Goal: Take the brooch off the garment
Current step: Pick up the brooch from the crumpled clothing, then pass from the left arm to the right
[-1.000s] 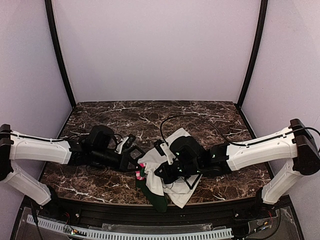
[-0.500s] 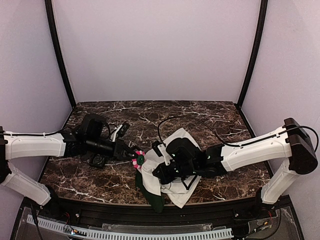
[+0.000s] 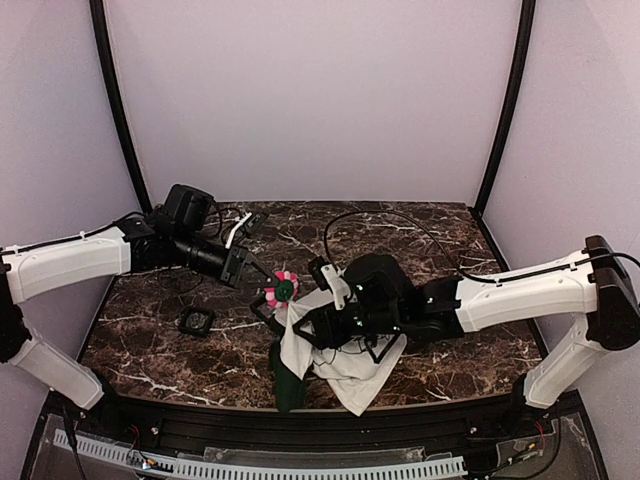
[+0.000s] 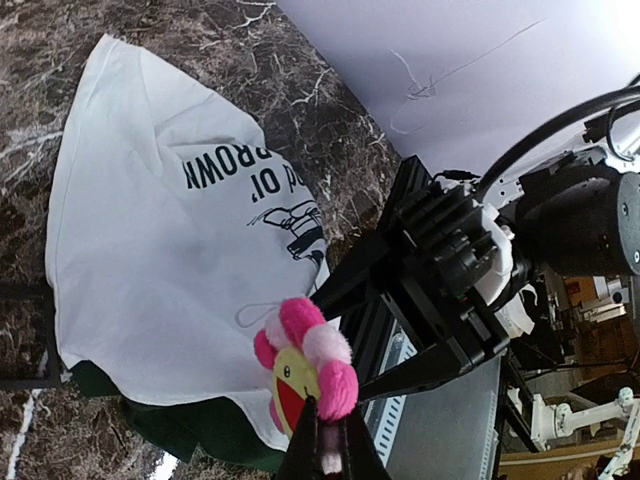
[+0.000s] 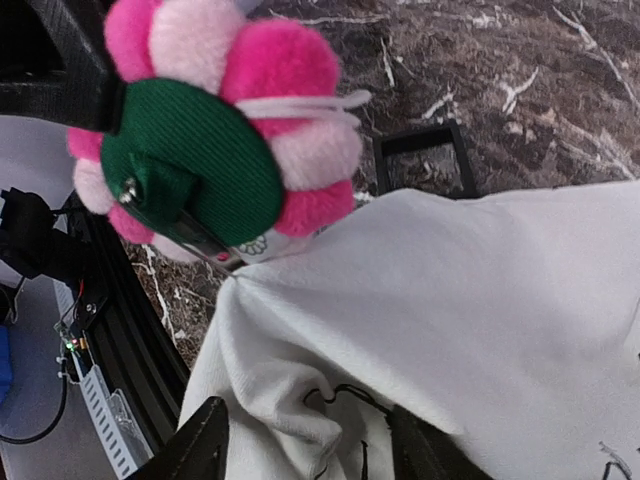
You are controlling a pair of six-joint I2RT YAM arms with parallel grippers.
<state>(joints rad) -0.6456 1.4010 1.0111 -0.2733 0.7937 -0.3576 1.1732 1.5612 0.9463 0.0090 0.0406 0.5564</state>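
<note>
Left gripper (image 3: 262, 284) is pressing its two fingers together on the edge of the brooch (image 3: 283, 290) and is holding it up above the table (image 3: 450, 240), a dark marble top with white veins. The garment (image 3: 345, 365) is lying crumpled near the front edge of this table, with one white corner rising up to the brooch. In the right wrist view this corner is touching the green back of the brooch, but I cannot tell whether the pin is passing through the cloth.

Only the left wrist view is showing the print: black letters, upside down, reading "BROWN". The shorter word beside them is too unclear for me to read, and a fold is partly hiding a small drawing.

The right gripper (image 5: 312, 442) is hanging over the garment with its fingers standing apart, and the lower edge of its own view is cutting them off.

Only the left wrist view is showing the brooch's yellow centre with a red shape on it. A small black square frame (image 3: 196, 320) is lying on the table to the left, apart from the garment.
</note>
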